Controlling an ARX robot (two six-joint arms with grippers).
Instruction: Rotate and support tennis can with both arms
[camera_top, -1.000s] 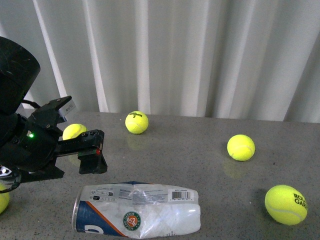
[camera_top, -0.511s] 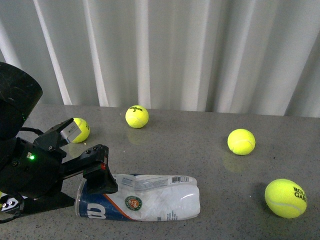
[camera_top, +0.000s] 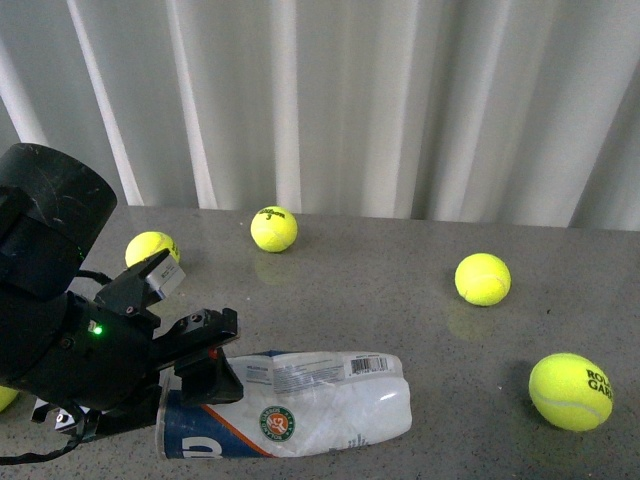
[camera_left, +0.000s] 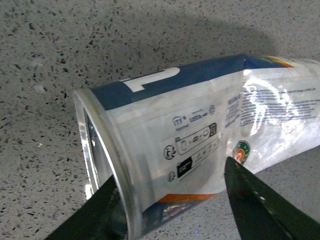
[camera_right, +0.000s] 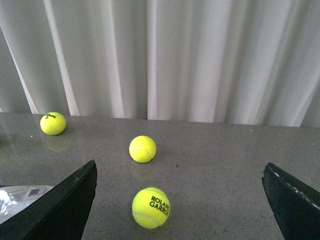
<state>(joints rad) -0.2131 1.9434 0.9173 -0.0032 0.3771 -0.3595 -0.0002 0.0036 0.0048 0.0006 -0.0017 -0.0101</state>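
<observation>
The tennis can (camera_top: 300, 415) lies on its side on the grey table, silver rim toward my left arm. In the left wrist view the can (camera_left: 200, 125) shows its blue-white label and its open silver rim (camera_left: 91, 150). My left gripper (camera_left: 170, 172) is open and straddles the rim end, one finger (camera_left: 95, 215) at the mouth and the other finger (camera_left: 255, 205) beside the label. In the front view the left gripper (camera_top: 205, 365) sits over that same end. My right gripper (camera_right: 180, 165) is open and holds nothing. A corner of the can (camera_right: 20, 197) shows beside one of its fingers.
Several yellow tennis balls lie loose on the table: one (camera_top: 273, 229) at the back, one (camera_top: 150, 248) behind my left arm, one (camera_top: 482, 279) to the right, one (camera_top: 571, 391) at the near right. A white curtain (camera_top: 400, 100) closes off the far edge.
My left gripper has come down from above and behind the can onto its rim end. The can has turned a little, its green logo shifting along the label.
</observation>
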